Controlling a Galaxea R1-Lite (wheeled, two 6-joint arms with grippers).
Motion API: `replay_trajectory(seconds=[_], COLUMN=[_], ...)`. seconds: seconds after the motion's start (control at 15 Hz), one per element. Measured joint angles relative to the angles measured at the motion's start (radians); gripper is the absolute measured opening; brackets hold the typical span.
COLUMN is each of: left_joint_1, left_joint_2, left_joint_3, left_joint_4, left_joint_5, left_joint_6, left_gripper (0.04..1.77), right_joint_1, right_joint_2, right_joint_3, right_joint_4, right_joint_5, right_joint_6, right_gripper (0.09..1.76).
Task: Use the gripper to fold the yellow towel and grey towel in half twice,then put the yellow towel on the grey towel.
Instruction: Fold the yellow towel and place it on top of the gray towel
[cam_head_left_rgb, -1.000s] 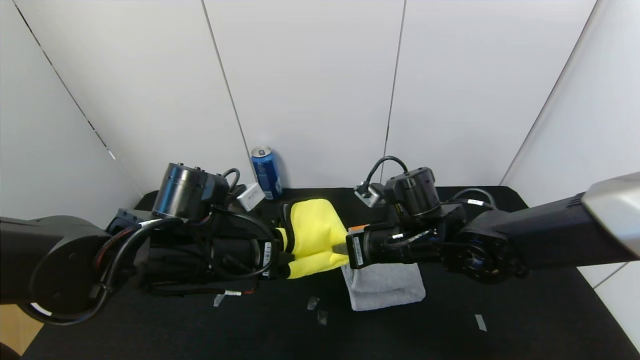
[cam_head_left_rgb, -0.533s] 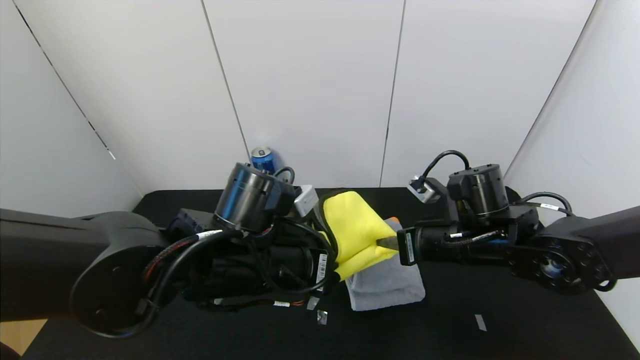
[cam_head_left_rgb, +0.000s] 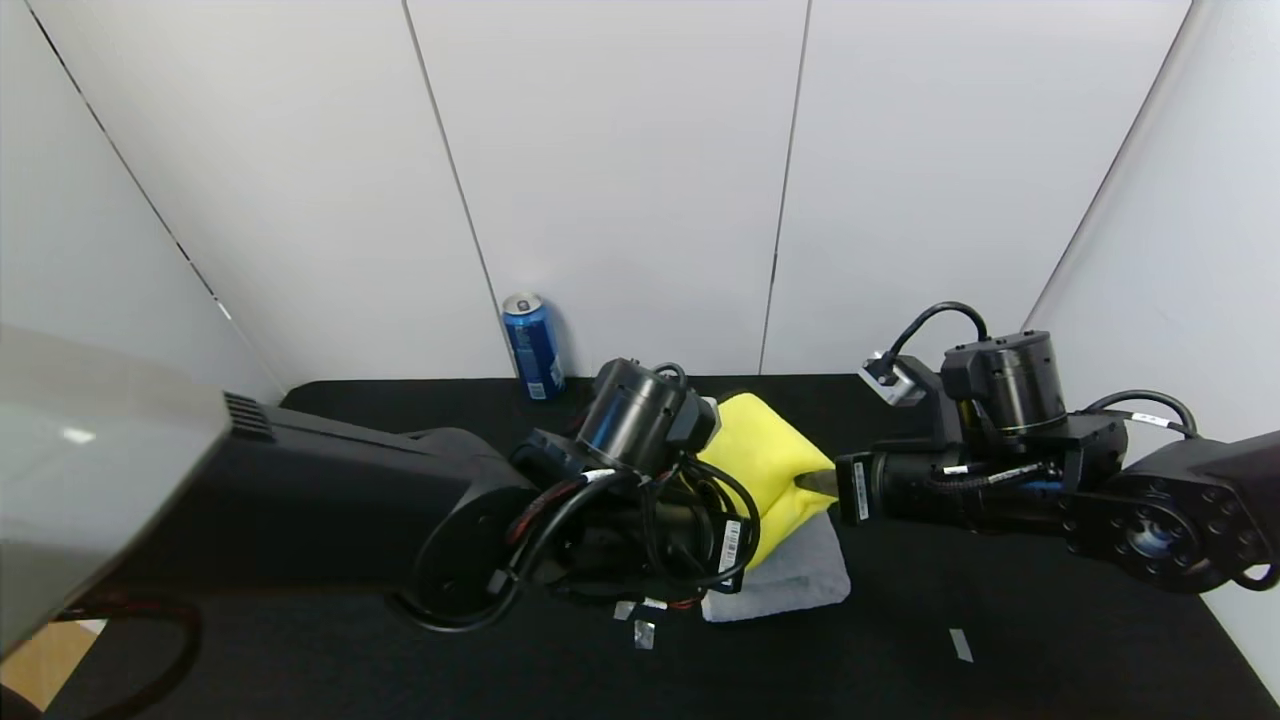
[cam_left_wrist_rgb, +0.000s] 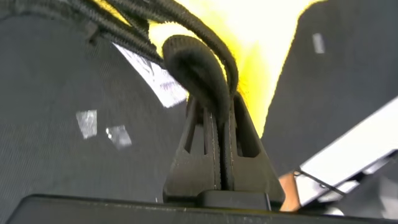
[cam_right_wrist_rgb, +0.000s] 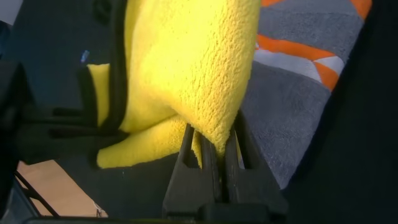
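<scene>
Holding my folded yellow towel (cam_head_left_rgb: 765, 465) between left gripper (cam_left_wrist_rgb: 222, 134) and right gripper (cam_right_wrist_rgb: 214, 146), both pinching its edges, grey towel (cam_head_left_rgb: 795, 575) just below.

Stood at back wall, well clear of arms: blue metal can (cam_head_left_rgb: 531, 344). Lay bare: black table cloth (cam_head_left_rgb: 1000, 650) front right, few tape scraps (cam_head_left_rgb: 960, 645).

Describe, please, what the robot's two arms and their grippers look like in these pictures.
Both arms are matte black with round cylindrical joint housings and looping black cables; the upper links have silver-grey shells. White barcode stickers sit near each wrist, and a small silver connector block sits by each joint cylinder. The left gripper and right gripper have slim, black, ribbed wedge-shaped fingers.
</scene>
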Motion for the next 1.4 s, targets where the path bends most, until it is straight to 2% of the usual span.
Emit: replay_trajectory(seconds=[0.6, 1.4], left_joint_1=[0.01, 0.064], left_joint_2=[0.169, 0.224], left_joint_3=[-0.138, -0.156], left_joint_4=[-0.001, -0.01], left_joint_5=[0.018, 0.031], left_joint_6=[0.008, 0.021], left_gripper=[0.13, 0.13], right_joint_1=[-0.034, -0.018], right_joint_2=[0.085, 0.207], right_joint_3=[0.018, 0.024], right_joint_4=[-0.086, -0.119], right_joint_5=[-0.002, -0.009], right_joint_6=[0.001, 0.005], right_gripper=[0.17, 0.17])
